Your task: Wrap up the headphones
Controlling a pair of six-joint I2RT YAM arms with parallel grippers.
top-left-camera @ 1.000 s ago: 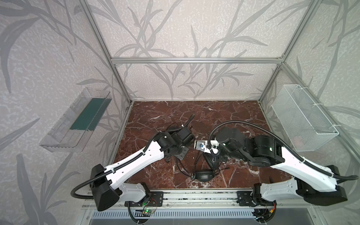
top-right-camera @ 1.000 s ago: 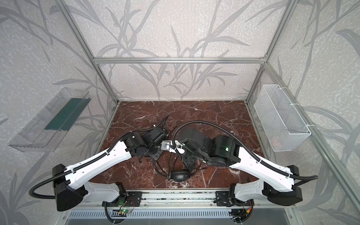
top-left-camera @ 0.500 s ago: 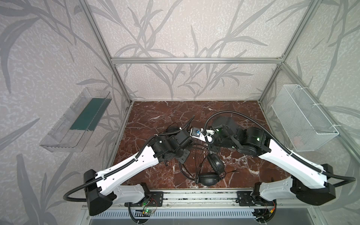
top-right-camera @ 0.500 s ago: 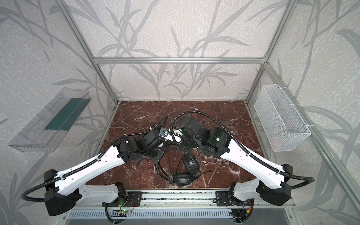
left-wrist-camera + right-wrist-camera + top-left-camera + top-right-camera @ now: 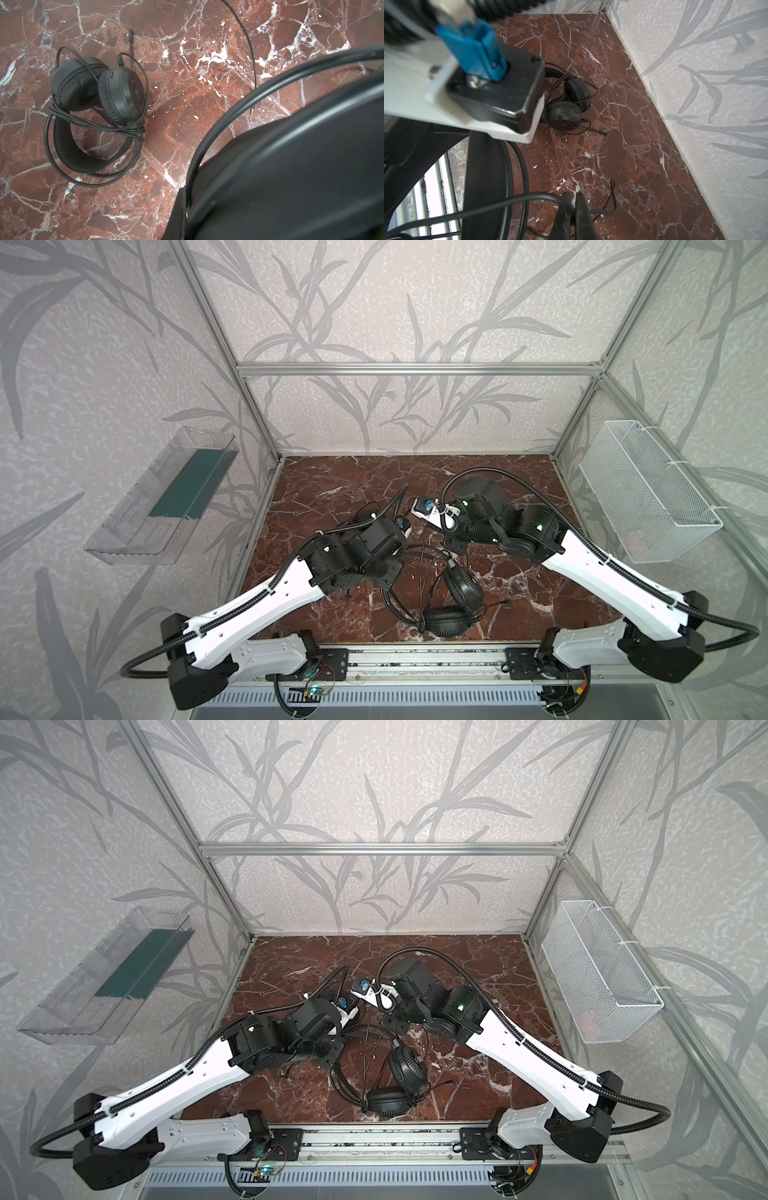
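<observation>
I've got the left hand [image 5: 390, 572] clenched on the headband of the second headset [image 5: 291, 170], held above the worktop [image 5: 519, 489] mid-cell. My right hand [image 5: 572, 204] pinches tight on a thin black cable [image 5: 529, 196], just beside that band. The first headset [image 5: 457, 603] lies flat left of centre, with its own cord looped around earcups and band.

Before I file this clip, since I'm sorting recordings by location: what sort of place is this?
Probably a robot test cell, not a home: an aluminium frame boxes in a marble-patterned tabletop, and a left arm and right arm sit on a rail.
</observation>
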